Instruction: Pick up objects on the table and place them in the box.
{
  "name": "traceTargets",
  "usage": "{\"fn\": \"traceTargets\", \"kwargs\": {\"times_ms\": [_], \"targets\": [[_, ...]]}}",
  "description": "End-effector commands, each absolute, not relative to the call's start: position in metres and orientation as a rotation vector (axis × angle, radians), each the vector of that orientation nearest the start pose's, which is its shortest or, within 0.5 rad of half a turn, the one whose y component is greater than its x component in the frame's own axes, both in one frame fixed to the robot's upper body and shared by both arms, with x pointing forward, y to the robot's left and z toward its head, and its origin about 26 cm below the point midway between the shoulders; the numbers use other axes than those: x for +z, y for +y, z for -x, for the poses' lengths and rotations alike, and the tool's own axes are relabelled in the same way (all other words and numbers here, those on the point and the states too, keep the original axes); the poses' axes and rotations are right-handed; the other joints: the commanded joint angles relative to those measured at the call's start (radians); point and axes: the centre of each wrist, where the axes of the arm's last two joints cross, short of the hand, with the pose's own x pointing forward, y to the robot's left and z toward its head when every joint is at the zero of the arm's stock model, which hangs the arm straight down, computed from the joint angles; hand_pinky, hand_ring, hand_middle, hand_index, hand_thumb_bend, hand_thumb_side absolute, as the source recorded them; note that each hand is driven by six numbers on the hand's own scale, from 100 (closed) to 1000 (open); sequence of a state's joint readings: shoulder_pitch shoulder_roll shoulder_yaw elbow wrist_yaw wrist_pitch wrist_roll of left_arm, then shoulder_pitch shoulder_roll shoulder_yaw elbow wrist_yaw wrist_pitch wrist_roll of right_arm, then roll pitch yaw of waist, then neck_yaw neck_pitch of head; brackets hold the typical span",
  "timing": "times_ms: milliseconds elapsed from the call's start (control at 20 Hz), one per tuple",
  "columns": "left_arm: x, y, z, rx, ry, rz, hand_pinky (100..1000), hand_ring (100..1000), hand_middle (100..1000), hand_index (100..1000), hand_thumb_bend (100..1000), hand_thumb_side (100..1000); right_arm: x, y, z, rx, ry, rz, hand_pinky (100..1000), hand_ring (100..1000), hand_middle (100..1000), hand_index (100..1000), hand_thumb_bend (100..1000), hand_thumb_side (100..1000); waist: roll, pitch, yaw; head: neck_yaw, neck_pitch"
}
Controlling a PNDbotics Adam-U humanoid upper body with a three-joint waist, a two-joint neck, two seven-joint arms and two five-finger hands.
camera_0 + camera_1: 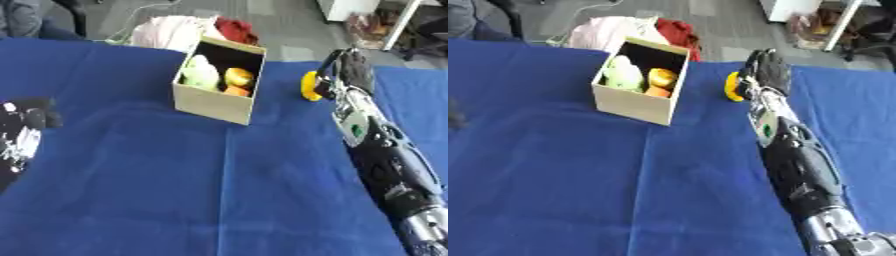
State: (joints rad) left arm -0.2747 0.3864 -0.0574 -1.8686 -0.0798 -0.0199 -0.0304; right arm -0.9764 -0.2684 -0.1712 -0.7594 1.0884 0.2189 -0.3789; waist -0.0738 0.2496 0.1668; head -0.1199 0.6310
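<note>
The right hand (765,70) reaches far out over the blue tabletop (579,175), its black and silver arm running up from the near right corner toward the far edge. The hand sits beside a small yellow object (731,86), touching or almost touching it on that object's right side. Whether the fingers are curled around it or simply resting against it cannot be told; only the dark back of the hand shows clearly.

The yellow object is rounded, bright yellow, partly hidden by the hand, and lies on the cloth near the far edge, just to the right of the box (217,82). What kind of thing it is cannot be made out.

The box is an open cardboard carton, tan outside and dark inside, standing upright near the middle of the far edge. Inside it lie a pale green rounded object (200,73) on the left and a yellow-orange object (238,77) on the right, with an orange piece (235,91) just below that one.

The left hand (22,131) shows at the left edge of the tabletop in the left eye view, black with white markings, well apart from the box; its fingers cannot be told apart.
</note>
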Motion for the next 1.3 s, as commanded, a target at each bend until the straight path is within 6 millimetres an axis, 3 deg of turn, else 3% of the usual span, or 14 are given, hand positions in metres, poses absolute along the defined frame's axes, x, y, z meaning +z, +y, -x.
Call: {"fn": "traceTargets", "kwargs": {"times_ms": [50,100,200,250,350,450,550,800,1000,1100,1300], "targets": [[0.174,0.27,-0.314,-0.537,-2.139,-0.266,874,618,579,762,119,669,0.169,-0.273,-0.496,0.463,-1.53,1.486,611,476,351,485,100,100,0.007,-0.003,-0.002,0.0,-0.009],[0.174,0.27,-0.314,-0.538,-2.139,-0.266,874,618,579,762,118,669,0.167,-0.273,-0.496,0.454,-1.537,1.49,614,479,360,499,100,100,0.007,-0.004,-0.002,0.001,-0.009],[0.174,0.27,-0.314,-0.539,-2.139,-0.265,874,618,579,762,117,670,0.161,-0.273,-0.496,0.449,-1.542,1.487,641,518,433,623,100,100,0.008,-0.003,-0.002,0.0,-0.01],[0.174,0.27,-0.314,-0.54,-2.14,-0.265,874,618,579,762,116,670,0.158,-0.273,-0.497,0.46,-1.537,1.474,673,589,548,743,128,174,0.008,-0.003,-0.002,0.0,-0.011],[0.174,0.27,-0.314,-0.541,-2.141,-0.267,874,618,579,762,115,670,0.152,-0.274,-0.497,0.491,-1.519,1.437,731,709,736,895,192,385,0.008,-0.001,-0.001,-0.001,-0.014],[0.175,0.27,-0.314,-0.543,-2.145,-0.267,875,618,579,762,114,671,0.148,-0.275,-0.498,0.515,-1.494,1.394,776,783,837,957,217,499,0.008,0.003,0.002,-0.001,-0.018],[0.177,0.27,-0.314,-0.546,-2.149,-0.267,875,618,579,762,112,671,0.147,-0.275,-0.498,0.528,-1.468,1.359,789,803,865,971,214,534,0.007,0.008,0.005,-0.003,-0.022],[0.178,0.27,-0.313,-0.551,-2.154,-0.273,876,617,578,762,108,675,0.146,-0.277,-0.498,0.54,-1.416,1.316,788,809,869,967,205,537,0.004,0.025,0.015,-0.007,-0.038],[0.179,0.269,-0.313,-0.553,-2.156,-0.274,876,617,578,762,105,678,0.144,-0.276,-0.498,0.553,-1.391,1.298,767,789,822,942,188,511,0.001,0.034,0.021,-0.009,-0.044],[0.179,0.269,-0.314,-0.555,-2.156,-0.273,877,617,578,762,104,679,0.143,-0.276,-0.498,0.562,-1.384,1.28,744,762,775,912,162,462,0.0,0.038,0.022,-0.008,-0.045],[0.179,0.269,-0.314,-0.554,-2.156,-0.273,877,616,578,762,102,680,0.144,-0.275,-0.498,0.569,-1.384,1.277,650,607,578,742,100,214,-0.002,0.04,0.023,-0.006,-0.044]]}}
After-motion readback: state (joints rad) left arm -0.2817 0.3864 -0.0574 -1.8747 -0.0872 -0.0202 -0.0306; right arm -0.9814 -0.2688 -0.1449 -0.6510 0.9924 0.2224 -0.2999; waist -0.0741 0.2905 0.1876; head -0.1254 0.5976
